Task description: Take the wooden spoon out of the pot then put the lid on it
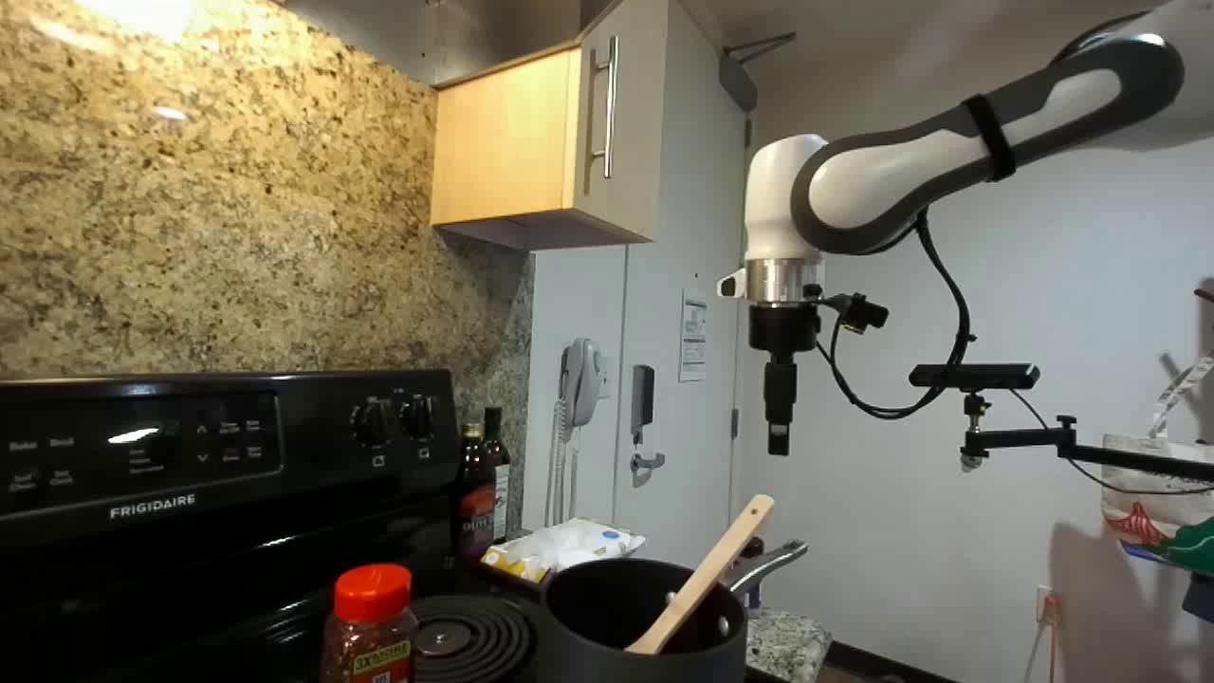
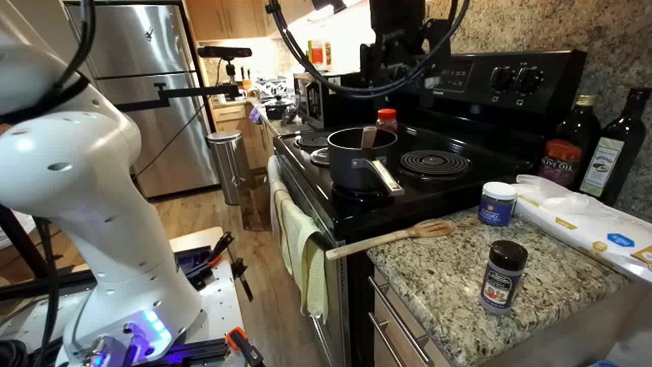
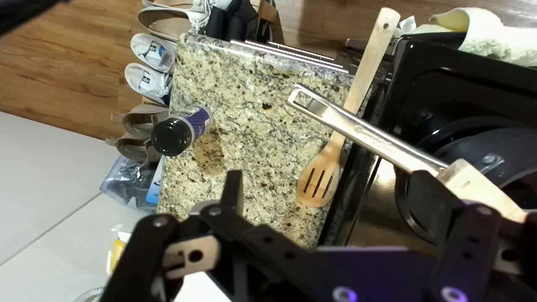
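Wrist view: the gripper (image 3: 329, 184) has its jaws spread wide and holds nothing – below it show the granite countertop (image 3: 260, 147) and the silvery handle (image 3: 369, 135) of the pot (image 2: 351, 171). The wooden spoon (image 1: 702, 576) is in the pot, tilted, its lower end out of sight inside and its upper end rising past the rim on the side of the silvery handle; in an exterior view the gripper hangs above it, apart. The pot sits on the black stove (image 2: 453, 196), near the countertop. A shiny disc (image 2: 319, 157) lies on the stove just beside the pot, partly hidden by it – I cannot tell whether it is the lid. A slotted spoon (image 3: 319, 180) lies on the countertop, its handle jutting past the front edge.
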Controlling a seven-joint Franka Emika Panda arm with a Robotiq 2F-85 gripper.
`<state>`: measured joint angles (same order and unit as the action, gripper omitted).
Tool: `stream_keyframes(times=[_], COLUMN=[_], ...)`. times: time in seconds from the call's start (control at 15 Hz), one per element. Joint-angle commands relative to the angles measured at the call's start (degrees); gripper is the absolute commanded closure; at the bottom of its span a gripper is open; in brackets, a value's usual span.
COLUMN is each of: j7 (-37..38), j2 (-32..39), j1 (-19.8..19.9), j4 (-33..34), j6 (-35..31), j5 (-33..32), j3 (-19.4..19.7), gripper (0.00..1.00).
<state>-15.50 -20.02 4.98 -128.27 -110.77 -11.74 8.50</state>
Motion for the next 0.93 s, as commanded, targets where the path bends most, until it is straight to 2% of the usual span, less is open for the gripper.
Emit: stream_keyframes(times=[0.0, 0.27, 0.67, 0.87], j7=[-0.05, -1.33, -13.84, -18.6], j2=[0.03, 0.95, 4.86, 7.33], j1=[0.13, 0.11, -3.09, -5.54], j4=[0.13, 1.78, 11.22, 14.73], j6=[0.15, 1.54, 11.62, 14.19], j5=[0.07, -0.71, -2.4, -2.31], j3=[-0.13, -0.13, -1.58, -3.18], gripper=[0.0, 0.0, 0.0, 0.0])
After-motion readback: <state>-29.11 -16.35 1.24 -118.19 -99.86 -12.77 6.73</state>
